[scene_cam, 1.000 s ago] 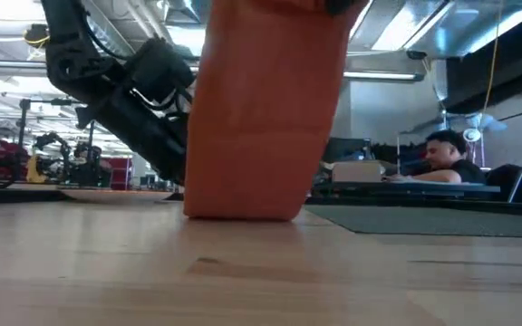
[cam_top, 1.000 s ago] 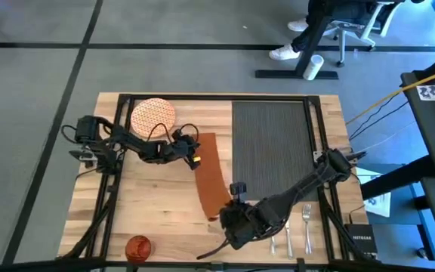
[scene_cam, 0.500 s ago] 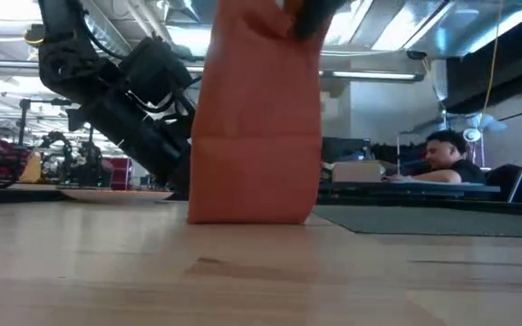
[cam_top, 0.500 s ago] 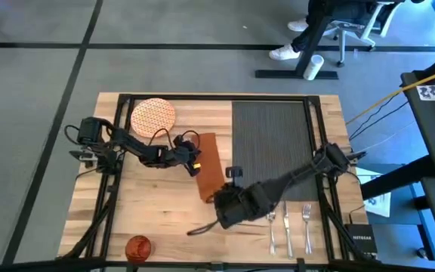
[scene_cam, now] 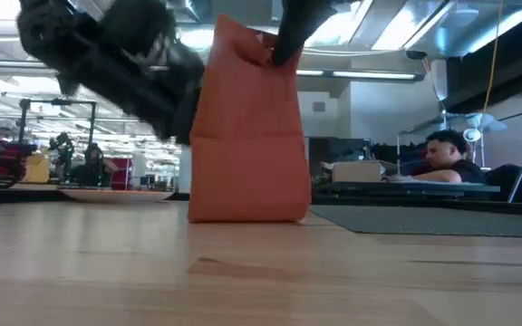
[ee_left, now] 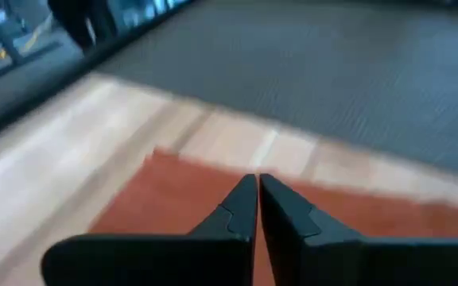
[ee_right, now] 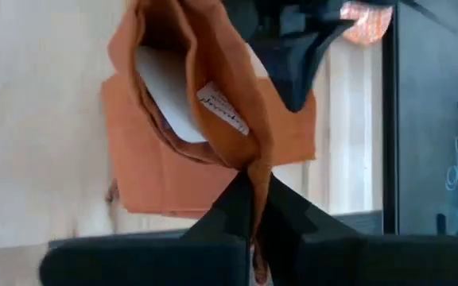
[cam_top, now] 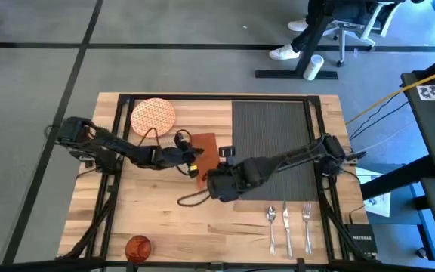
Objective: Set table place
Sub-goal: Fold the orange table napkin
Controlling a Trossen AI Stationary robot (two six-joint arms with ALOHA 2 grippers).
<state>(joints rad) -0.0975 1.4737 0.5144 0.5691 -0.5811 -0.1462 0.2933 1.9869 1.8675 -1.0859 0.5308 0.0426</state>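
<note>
In the centre of the high view, the right hand is clenched on the folded edge of the long brown cloth napkin, lifting it (a white label shows inside the fold). The left hand, fingers pressed together, rests on the napkin. The dark grey ribbed placemat lies at right on the light-wood plank bench.

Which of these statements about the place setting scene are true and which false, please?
1. The right gripper has its fingers shut on the napkin. True.
2. The plate lies on the placemat. False: it sits on bare table, left of the placemat.
3. The cutlery lies near the table's front edge. True.
4. The cup stands on the plate. False: it stands at the front left.
</note>
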